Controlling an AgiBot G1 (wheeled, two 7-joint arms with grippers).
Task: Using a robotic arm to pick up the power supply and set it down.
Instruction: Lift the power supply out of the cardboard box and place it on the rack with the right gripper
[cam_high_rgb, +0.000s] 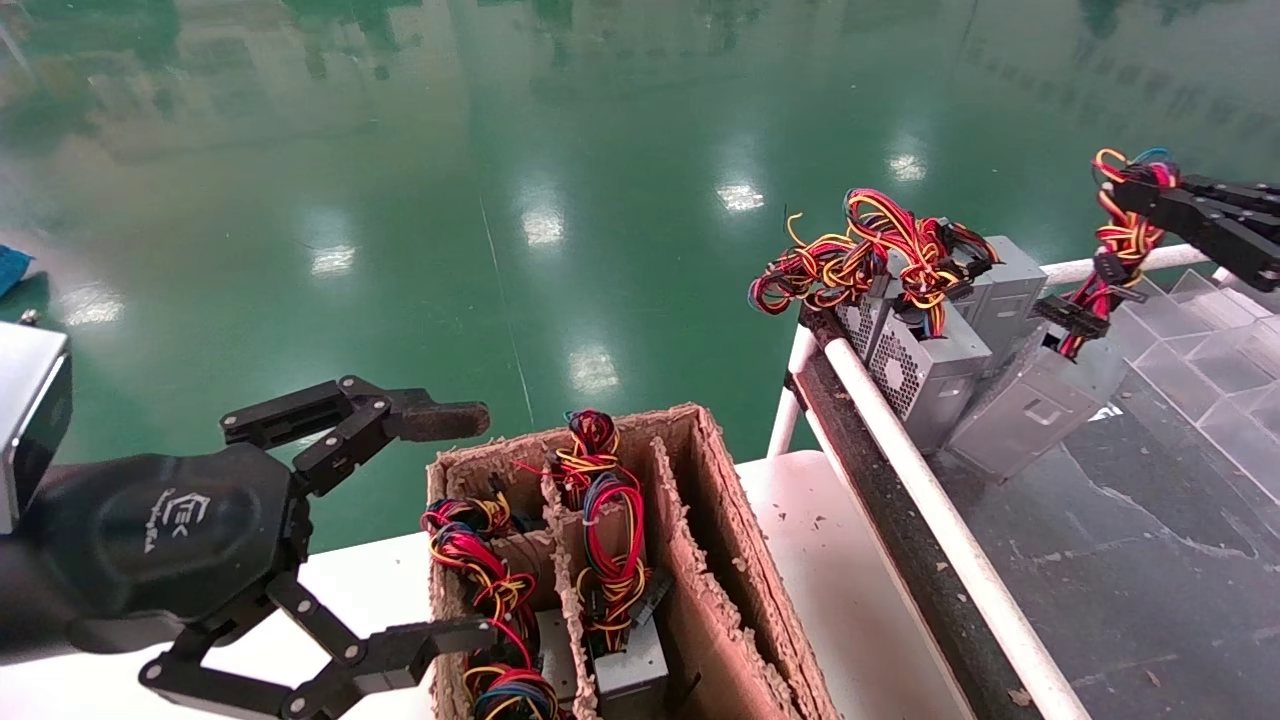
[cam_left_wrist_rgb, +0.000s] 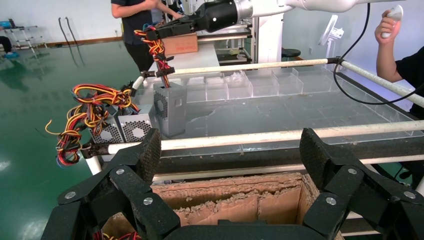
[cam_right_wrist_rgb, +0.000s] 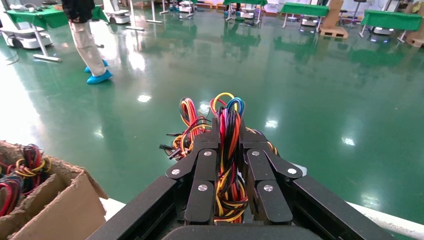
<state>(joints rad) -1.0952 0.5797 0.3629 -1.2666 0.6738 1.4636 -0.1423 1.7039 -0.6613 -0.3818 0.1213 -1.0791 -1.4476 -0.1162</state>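
Holding it by the wire bundle (cam_right_wrist_rgb: 229, 165) pinched in our right black linkage-fingered gripper (cam_right_wrist_rgb: 229, 150), we bring the silver-grey metal power supply box (cam_high_rgb: 1040, 405) over beside the others to set it down (it tilts), left gripper (cam_high_rgb: 430, 520) spread empty.

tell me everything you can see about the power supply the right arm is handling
The power supply is a silver-grey metal box with a square recess in its upper face. It sits tilted on the dark tray surface, one end raised, beside two alike boxes with vent grilles. Its bundle of red, yellow, orange and black wires runs up taut to the right gripper, whose jaws are shut on the wires, not the box.
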